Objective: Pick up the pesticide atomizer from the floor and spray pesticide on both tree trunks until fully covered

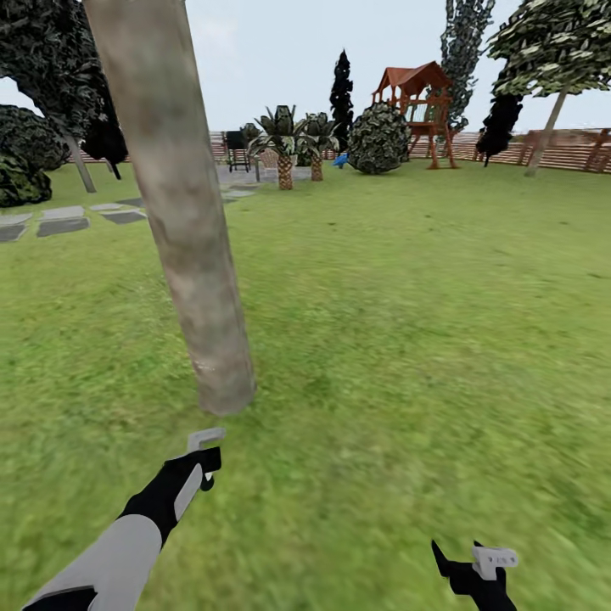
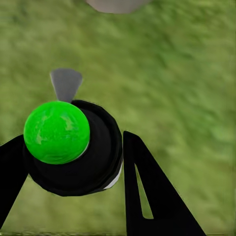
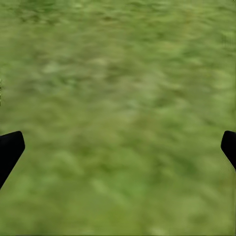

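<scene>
The left gripper (image 2: 73,162) clamps the pesticide atomizer (image 2: 73,147) just short of the tree trunk (image 1: 178,212); right of the trunk, the right gripper (image 3: 118,142) hangs wide open over grass (image 1: 424,339).

We look out over a green lawn (image 1: 407,322) under a pale overcast sky. Grey stepping stones (image 1: 64,225) lie at the left. Far back, a wooden play tower (image 1: 420,106), small palms (image 1: 284,144) and a slatted fence (image 1: 560,148) stand.

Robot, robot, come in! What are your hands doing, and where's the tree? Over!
Left gripper shut on atomizer, green top showing. Right gripper open, empty, over grass. Tree trunk just ahead of left arm. Nothing between.
</scene>
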Tool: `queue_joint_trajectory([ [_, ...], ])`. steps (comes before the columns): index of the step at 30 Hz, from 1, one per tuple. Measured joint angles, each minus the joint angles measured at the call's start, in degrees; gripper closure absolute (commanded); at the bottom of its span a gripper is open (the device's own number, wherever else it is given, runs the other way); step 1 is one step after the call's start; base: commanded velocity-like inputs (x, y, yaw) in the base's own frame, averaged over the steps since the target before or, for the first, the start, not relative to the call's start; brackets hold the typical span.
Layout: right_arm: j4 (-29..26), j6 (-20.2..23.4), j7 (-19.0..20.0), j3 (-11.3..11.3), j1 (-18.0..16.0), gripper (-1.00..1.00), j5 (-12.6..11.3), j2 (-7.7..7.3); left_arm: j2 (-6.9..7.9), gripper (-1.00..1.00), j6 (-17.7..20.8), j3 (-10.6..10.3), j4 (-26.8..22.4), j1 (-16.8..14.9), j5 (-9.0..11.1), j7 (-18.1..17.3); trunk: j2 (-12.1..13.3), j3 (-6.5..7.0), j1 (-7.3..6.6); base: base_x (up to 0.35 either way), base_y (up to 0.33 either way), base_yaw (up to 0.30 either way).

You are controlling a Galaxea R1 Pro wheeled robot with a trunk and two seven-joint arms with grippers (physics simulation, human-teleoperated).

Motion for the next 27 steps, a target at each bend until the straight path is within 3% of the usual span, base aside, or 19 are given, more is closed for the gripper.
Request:
queue_joint_trajectory([
  [4, 0.0, 0.0, 0.0, 0.0, 0.0, -1.0, 0.0, -0.01, 0.0, 1.0, 0.1, -0.1, -0.2, 0.0, 0.0, 0.1, 0.0, 0.0, 0.0, -0.088, -0.123, 0.263],
  [11, -0.1, 0.0, 0.0, 0.0, 0.0, -1.0, 0.0, -0.09, -0.63, 1.0, 1.0, -0.7, -1.1, -1.3, -0.6, 0.2, 0.0, 0.0, 0.0, -0.004, -0.006, 0.029],
  [16, 0.0, 0.0, 0.0, 0.0, 0.0, -1.0, 0.0, -0.09, -1.03, 1.0, 3.6, -0.6, -1.0, -5.6, -0.6, 0.3, 0.0, 0.01, 0.0, 0.0, 0.0, 0.0],
  [20, 0.0, 0.0, 0.0, 0.0, 0.0, -1.0, 0.0, -0.09, -2.95, 1.0, 5.7, -0.7, -1.1, -9.4, -0.4, 0.2, 0.0, 0.01, 0.0, 0.0, 0.0, 0.0],
  [22, 0.0, 0.0, -0.1, 0.0, 0.0, -1.0, 0.0, -0.09, 1.14, 1.0, 7.3, -0.6, -1.0, -10.3, -1.3, -0.3, 0.0, 0.0, 0.0, 0.0, 0.0, 0.0],
  [23, 0.0, 0.0, -0.1, 0.0, 0.0, -1.0, 0.0, -0.09, 2.31, 1.0, 8.4, -0.6, -1.0, -10.3, -1.0, -0.5, 0.0, 0.0, 0.0, 0.0, 0.0, 0.0],
  [25, 0.0, 0.0, 0.0, 0.0, 0.0, -1.0, 0.0, -0.09, 3.03, 1.0, 9.5, -0.8, -1.0, -10.3, -0.7, -0.6, 0.0, 0.0, 0.0, 0.0, 0.0, 0.0],
  [27, 0.0, 0.0, 0.0, 0.0, 0.0, -1.0, 0.0, -0.09, 2.65, 1.0, 10.0, -2.7, -1.0, -10.3, -0.6, -0.7, 0.0, 0.0, 0.0, 0.0, 0.0, 0.0],
])
